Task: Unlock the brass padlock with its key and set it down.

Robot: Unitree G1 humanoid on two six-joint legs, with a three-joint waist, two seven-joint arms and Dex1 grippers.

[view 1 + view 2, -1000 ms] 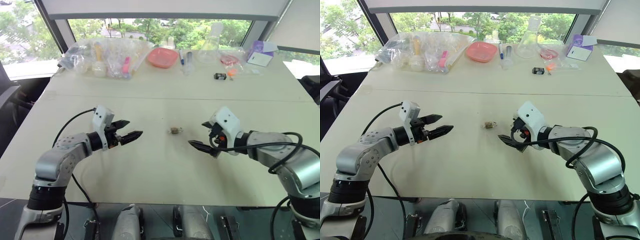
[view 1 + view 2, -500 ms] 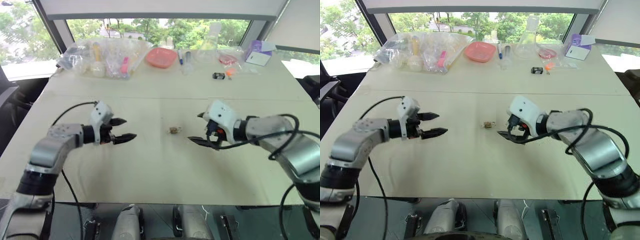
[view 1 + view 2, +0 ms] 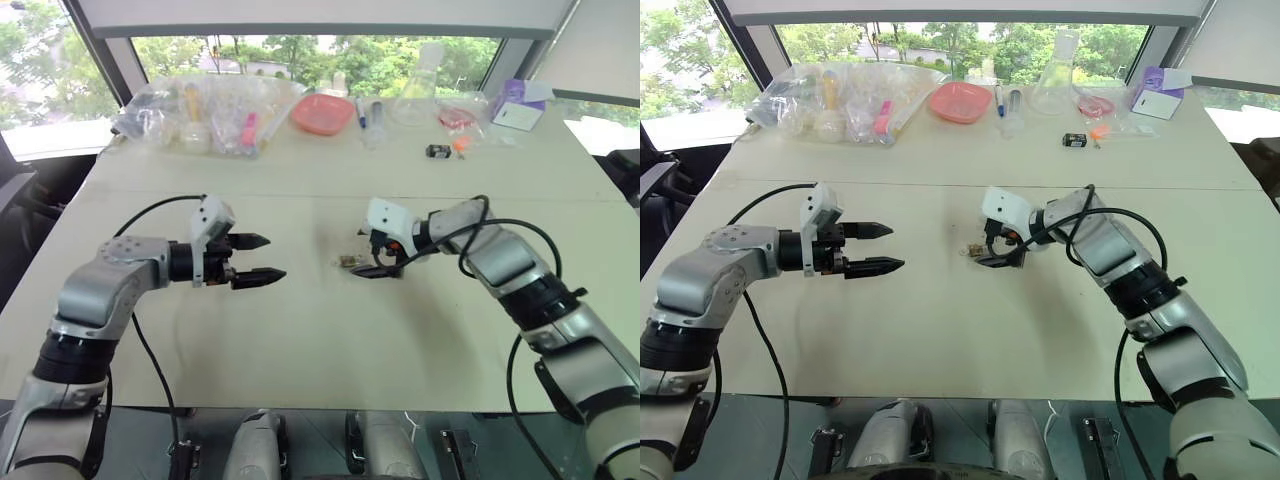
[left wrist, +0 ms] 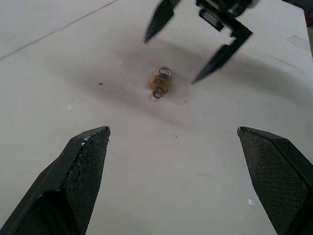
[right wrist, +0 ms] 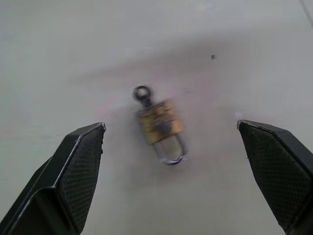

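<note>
Brass padlock (image 5: 161, 125) flat on the table (image 3: 320, 340), mid-table, between the two arms. Small ring at the body's bottom end, likely the key's bow, but too blurred to be sure. Shackle looks closed.

Right gripper (image 3: 992, 248) just over the padlock, jaws wide, nothing held; padlock sits centred between the two fingers in the right wrist view. Left gripper (image 3: 256, 258) well apart to the left, jaws wide too, empty, pointing toward the padlock.

Step in hand: first pick-up. To do well:
- Lower straight down, keep padlock centred between fingertips.
- Close across the brass body, not the thin shackle or the ring; leave the ring end free for the other gripper.
- Tips to the table before closing; tiny flat thing, easy to skid or flip out.
- Close slow, lift little, check grip before bringing in left gripper.

Risk: pinching the ring end, blocking the turn.
</note>
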